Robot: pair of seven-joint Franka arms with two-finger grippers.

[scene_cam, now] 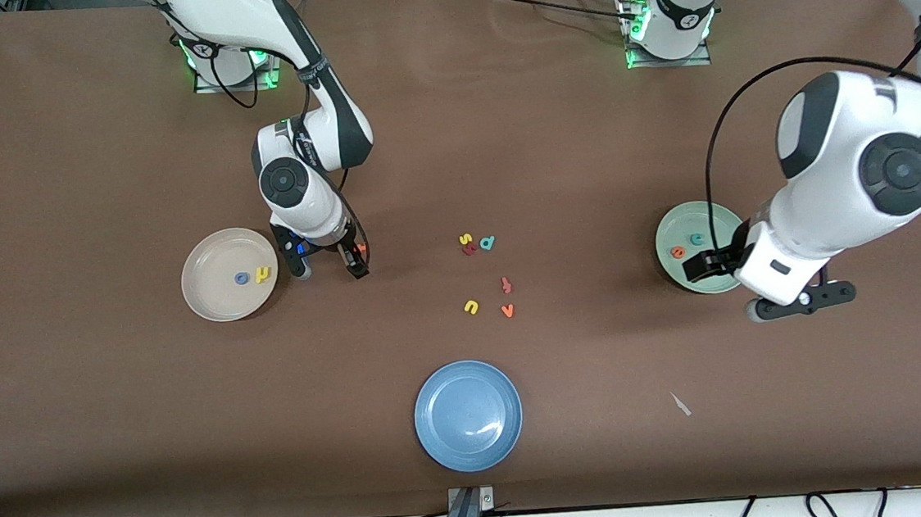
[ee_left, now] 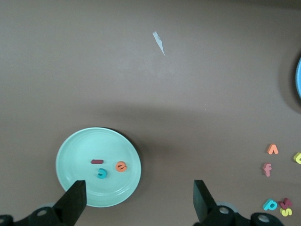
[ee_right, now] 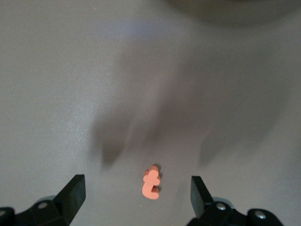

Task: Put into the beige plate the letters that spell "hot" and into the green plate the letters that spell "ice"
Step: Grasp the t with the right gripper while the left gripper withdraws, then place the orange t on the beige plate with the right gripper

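The beige plate [scene_cam: 217, 298] holds a blue o [scene_cam: 242, 278] and a yellow h [scene_cam: 264, 274]. Beside it, toward the table's middle, my right gripper [scene_cam: 328, 262] [ee_right: 136, 195] stands open and low over the table. An orange t [ee_right: 151, 183] lies flat on the cloth between its fingers, touching neither. The green plate [scene_cam: 716, 222] [ee_left: 75, 150] holds an orange e [scene_cam: 679, 252] [ee_left: 121, 166], a teal c [scene_cam: 697, 238] [ee_left: 101, 173] and a dark red i [ee_left: 97, 161]. My left gripper [scene_cam: 724, 264] [ee_left: 139, 197] hangs open and empty over that plate's edge.
Loose letters lie mid-table: yellow s [scene_cam: 465, 239], a dark red letter [scene_cam: 470, 249], teal d [scene_cam: 488, 243], a pinkish f [scene_cam: 505, 285], yellow u [scene_cam: 472, 307], orange v [scene_cam: 507, 311]. A blue plate [scene_cam: 468, 416] sits nearest the front camera. A white scrap [scene_cam: 681, 404] lies beside it.
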